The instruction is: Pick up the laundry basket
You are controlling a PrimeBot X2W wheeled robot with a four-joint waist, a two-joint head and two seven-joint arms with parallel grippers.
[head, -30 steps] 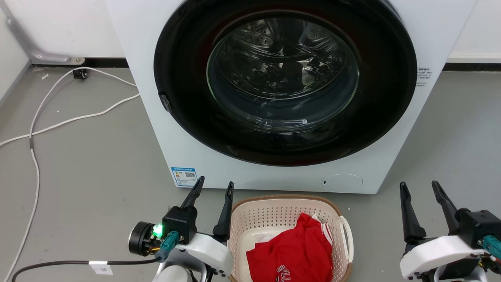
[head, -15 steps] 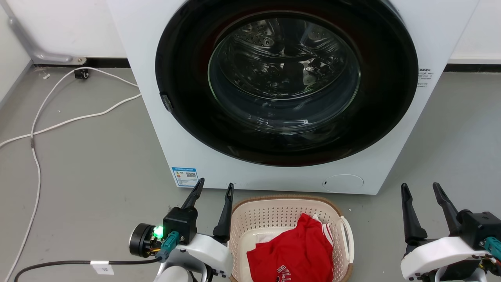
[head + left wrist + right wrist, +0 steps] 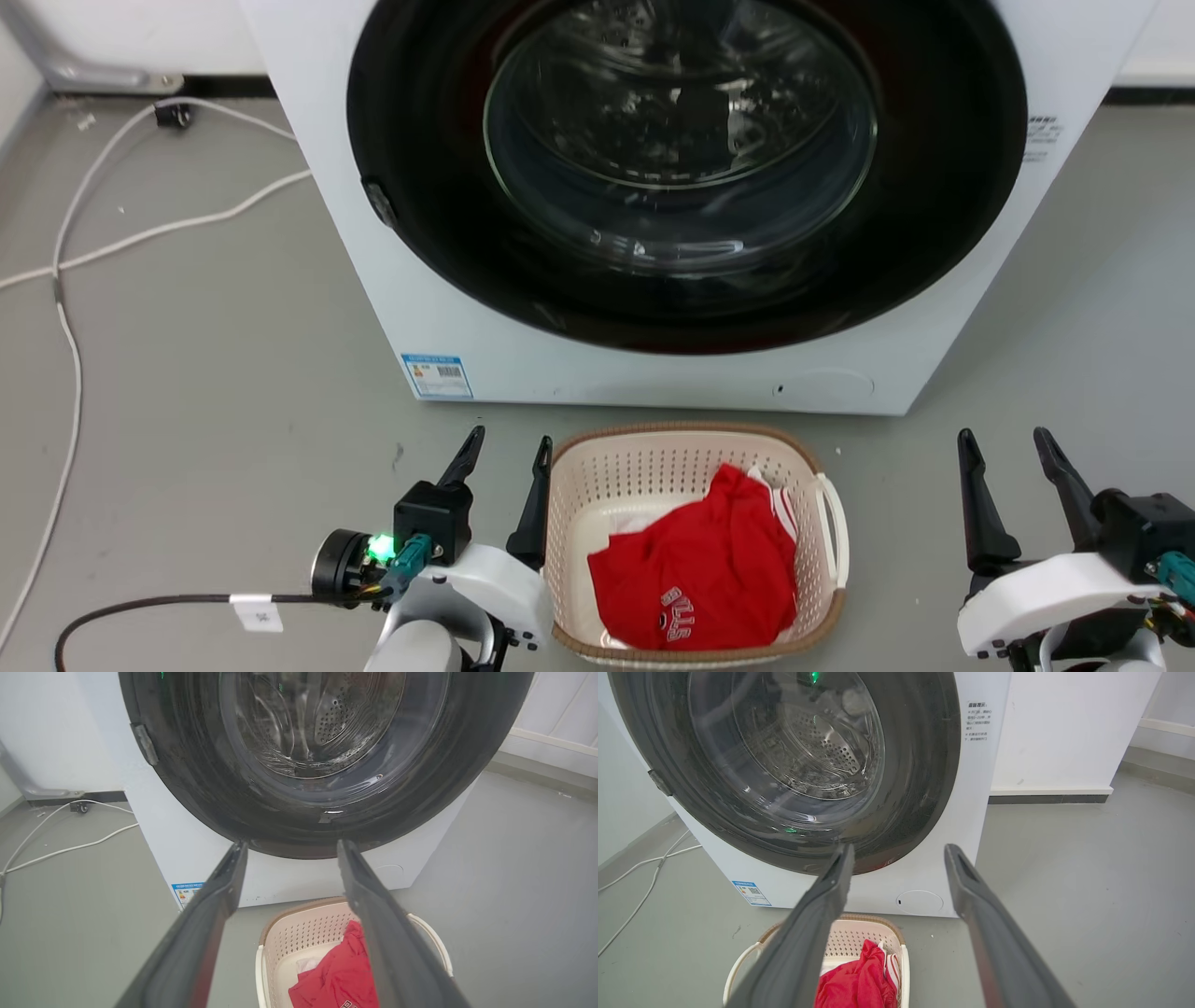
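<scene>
Head camera has dipped (arms slightly lowered too): laundry basket [image 3: 635, 476] sits on the floor [image 3: 233, 373], near the washer [image 3: 523, 373]. Left pincer [image 3: 511, 437], just beside it, and right pincer [image 3: 1002, 434] both gape empty; grip both handles [image 3: 834, 527] evenly.

Washing machine [image 3: 653, 383] top cut off, laundry basket [image 3: 299, 933] near end just in view, blue label [image 3: 437, 375] unreadable
</scene>
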